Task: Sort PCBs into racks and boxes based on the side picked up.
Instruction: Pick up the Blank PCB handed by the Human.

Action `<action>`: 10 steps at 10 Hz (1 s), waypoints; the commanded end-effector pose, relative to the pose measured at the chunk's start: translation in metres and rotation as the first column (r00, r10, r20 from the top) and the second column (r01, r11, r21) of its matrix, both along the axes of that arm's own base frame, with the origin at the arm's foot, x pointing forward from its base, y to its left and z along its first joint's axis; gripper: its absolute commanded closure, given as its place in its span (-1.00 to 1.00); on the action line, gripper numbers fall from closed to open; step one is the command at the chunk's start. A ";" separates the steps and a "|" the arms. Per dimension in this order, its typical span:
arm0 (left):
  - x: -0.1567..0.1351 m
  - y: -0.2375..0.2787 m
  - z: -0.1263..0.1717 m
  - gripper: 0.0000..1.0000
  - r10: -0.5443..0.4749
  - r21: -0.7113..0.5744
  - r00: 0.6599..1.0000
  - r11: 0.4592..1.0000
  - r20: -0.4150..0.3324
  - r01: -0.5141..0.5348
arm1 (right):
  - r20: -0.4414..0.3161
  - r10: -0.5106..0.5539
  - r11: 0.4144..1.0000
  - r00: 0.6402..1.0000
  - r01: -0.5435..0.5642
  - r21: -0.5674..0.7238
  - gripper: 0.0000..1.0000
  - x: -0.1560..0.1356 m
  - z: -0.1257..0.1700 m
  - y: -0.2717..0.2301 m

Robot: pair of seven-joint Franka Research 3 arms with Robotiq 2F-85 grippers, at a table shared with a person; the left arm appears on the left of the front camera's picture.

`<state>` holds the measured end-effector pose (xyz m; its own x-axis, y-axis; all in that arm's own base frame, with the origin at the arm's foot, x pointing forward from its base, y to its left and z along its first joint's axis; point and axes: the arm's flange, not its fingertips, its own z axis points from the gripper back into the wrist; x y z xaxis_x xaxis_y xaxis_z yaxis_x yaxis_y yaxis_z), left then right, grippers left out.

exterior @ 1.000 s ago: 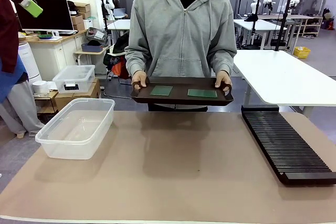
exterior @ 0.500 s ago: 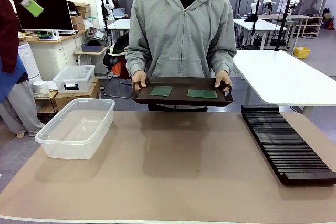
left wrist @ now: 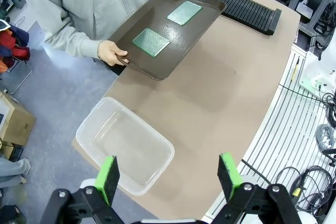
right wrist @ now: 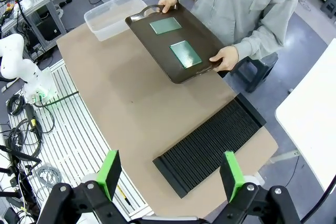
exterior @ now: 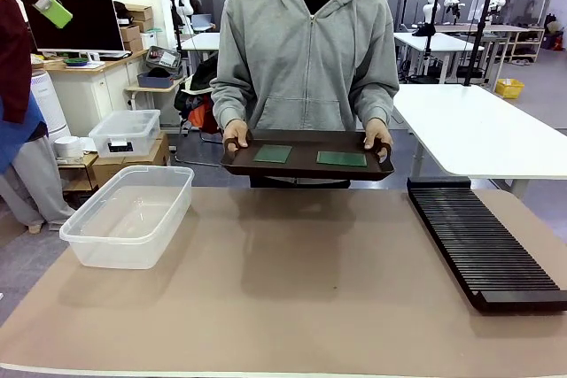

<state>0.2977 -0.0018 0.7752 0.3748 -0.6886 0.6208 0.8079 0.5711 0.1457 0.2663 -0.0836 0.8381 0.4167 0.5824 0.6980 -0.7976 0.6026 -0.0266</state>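
Observation:
A person in a grey hoodie holds a dark brown handled tray (exterior: 306, 165) above the table's far edge, with two green PCBs (exterior: 272, 154) (exterior: 341, 158) lying flat on it side by side. Both boards also show from above (left wrist: 151, 42) (left wrist: 184, 12) (right wrist: 165, 25) (right wrist: 185, 54). The long black slotted rack (exterior: 483, 241) (right wrist: 210, 145) (left wrist: 239, 6) lies along the right side of the table. The clear plastic box (exterior: 131, 214) (left wrist: 125, 145) (right wrist: 109, 15) stands at the left with nothing in it. My left gripper (left wrist: 168, 174) and right gripper (right wrist: 170, 174) hang open, high above the table, holding nothing.
A tan mat (exterior: 283, 281) covers the table between box and rack. A smaller lidded clear box (exterior: 126, 132) sits on a cardboard box behind the left side. White tables (exterior: 478, 130) and other equipment stand farther back.

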 end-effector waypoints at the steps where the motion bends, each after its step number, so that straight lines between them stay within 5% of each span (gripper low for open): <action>1: -0.001 0.001 -0.001 -1.00 -0.008 -0.007 1.000 1.000 0.001 0.008 | -0.001 0.010 1.000 1.000 -0.010 0.002 -1.00 -0.001 -0.001 0.002; 10: -0.001 0.001 -0.001 -1.00 -0.008 -0.007 1.000 1.000 0.001 0.008 | 0.004 -0.053 0.997 0.999 0.053 0.049 -1.00 -0.021 0.014 -0.013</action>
